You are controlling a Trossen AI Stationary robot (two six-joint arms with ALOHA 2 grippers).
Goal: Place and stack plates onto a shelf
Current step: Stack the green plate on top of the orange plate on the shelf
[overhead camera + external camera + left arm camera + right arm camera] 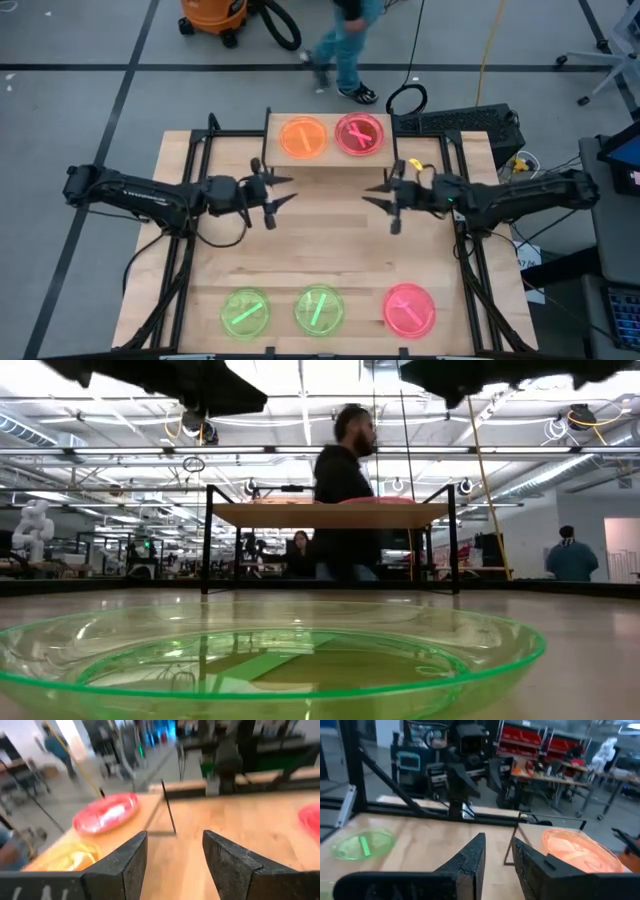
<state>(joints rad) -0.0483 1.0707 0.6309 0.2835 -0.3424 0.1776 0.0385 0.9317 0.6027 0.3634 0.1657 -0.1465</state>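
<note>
Plates come first along the near edge of the table point(330, 250): a green plate point(244, 312) at the left, a second green plate point(319, 309) just beside it, and a pink plate point(410, 309) off to the right, each lying flat on the wood and none touching another. In the low view one green plate point(270, 660) fills the foreground, though which of the two it is I cannot tell.

Farther in, over the bare middle of the table, the two arms face each other. The left gripper point(276, 192) hangs clear of the wood with its fingers point(125, 865) spread apart and nothing between them. The right gripper point(380, 198) sits opposite, well apart from it, its fingers point(470, 860) likewise parted and holding nothing.

Beyond them, at the far edge, stands the shelf point(322, 166) on its thin black legs. On its board an orange plate point(302, 138) lies at the left and two more pink plates point(359, 134) at the right, one stacked on the other.

Past the table a person point(345, 500) is on the floor behind the shelf, blurred, and an orange vacuum point(213, 14) stands farther back.
</note>
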